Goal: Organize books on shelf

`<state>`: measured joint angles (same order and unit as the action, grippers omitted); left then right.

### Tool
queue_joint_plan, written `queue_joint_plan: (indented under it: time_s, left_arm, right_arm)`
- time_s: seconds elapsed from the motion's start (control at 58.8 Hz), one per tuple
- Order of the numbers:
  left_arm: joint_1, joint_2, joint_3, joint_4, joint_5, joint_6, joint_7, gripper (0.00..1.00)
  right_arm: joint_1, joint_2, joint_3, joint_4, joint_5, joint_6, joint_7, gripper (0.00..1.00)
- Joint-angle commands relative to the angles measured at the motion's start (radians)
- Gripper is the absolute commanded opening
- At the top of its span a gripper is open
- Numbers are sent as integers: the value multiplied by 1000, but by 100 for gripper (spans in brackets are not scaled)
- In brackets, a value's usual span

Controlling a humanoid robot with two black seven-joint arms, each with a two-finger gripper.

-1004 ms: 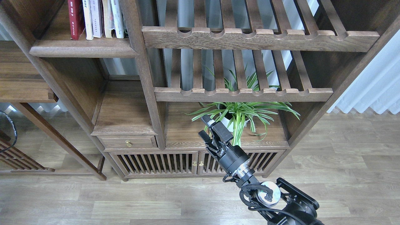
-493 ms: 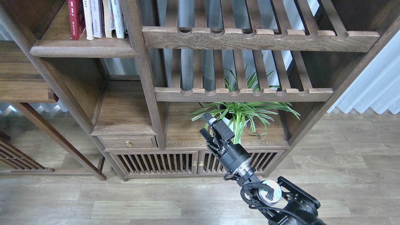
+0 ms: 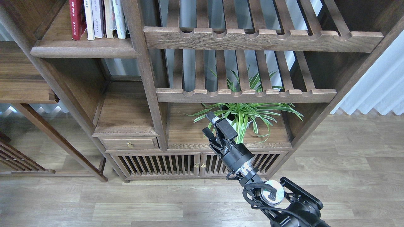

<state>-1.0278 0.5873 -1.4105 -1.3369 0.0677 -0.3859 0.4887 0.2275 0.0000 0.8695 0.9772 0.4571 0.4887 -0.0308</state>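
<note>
So the right gripper (image 3: 210, 124) is hovering in front of the bookcase, down low, right by the compartment where the spider plant (image 3: 244, 115) is sitting. Its two fingers are spread a bit with a clear gap between them, and there's nothing sitting in that gap. The arm is coming up from the bottom right corner, and the gripper is pointing up and to the left, with its tips overlapping the plant's lower left leaves in this view; can't tell if it's actually touching them. The left gripper isn't showing up anywhere in the shot.

The books (image 3: 96, 19) are way up in the top left, standing upright in a row on the shelf (image 3: 83, 50), that solid dark-brown board with the thick rounded front edge. A dark red spine is sitting at the left end of the row, then a few pale ones next to it, and the row is pressing up against the vertical post on the right. Their tops are getting cut off by the frame. They're well apart from the gripper.

Two slatted racks (image 3: 246, 94) with scalloped front rails are running across the middle and right, and the plant's leaves are poking up behind the lower one. Below the plant compartment there's a cabinet with slatted doors (image 3: 157, 165), standing on the wood floor (image 3: 126, 201).
</note>
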Motion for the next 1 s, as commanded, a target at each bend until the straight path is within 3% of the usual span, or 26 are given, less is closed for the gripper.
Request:
queue_joint_plan:
  time_s: [0.0, 0.476, 0.595, 0.612, 0.817, 0.987]
  left_arm:
    - [37, -32, 1, -42, -5, 9, 0, 98]
    - [43, -168, 134, -45, 10, -1, 0, 98]
    - [43, -239, 180, -45, 44, 7, 0, 98]
    - [51, -298, 197, -45, 91, 13, 0, 98]
    - [141, -494, 202, -45, 213, 21, 0, 98]
    - [201, -540, 196, -45, 238, 12, 0, 98]
  right_arm:
    - [6, 0, 20, -2, 0, 0, 6, 98]
    - [6, 0, 43, -3, 2, 0, 8, 98]
    - [1, 0, 69, -3, 2, 0, 8, 98]
    - [0, -3, 75, -3, 2, 0, 6, 98]
    - [-2, -17, 80, 0, 3, 0, 8, 98]
    - [-2, -26, 114, -3, 2, 0, 6, 98]
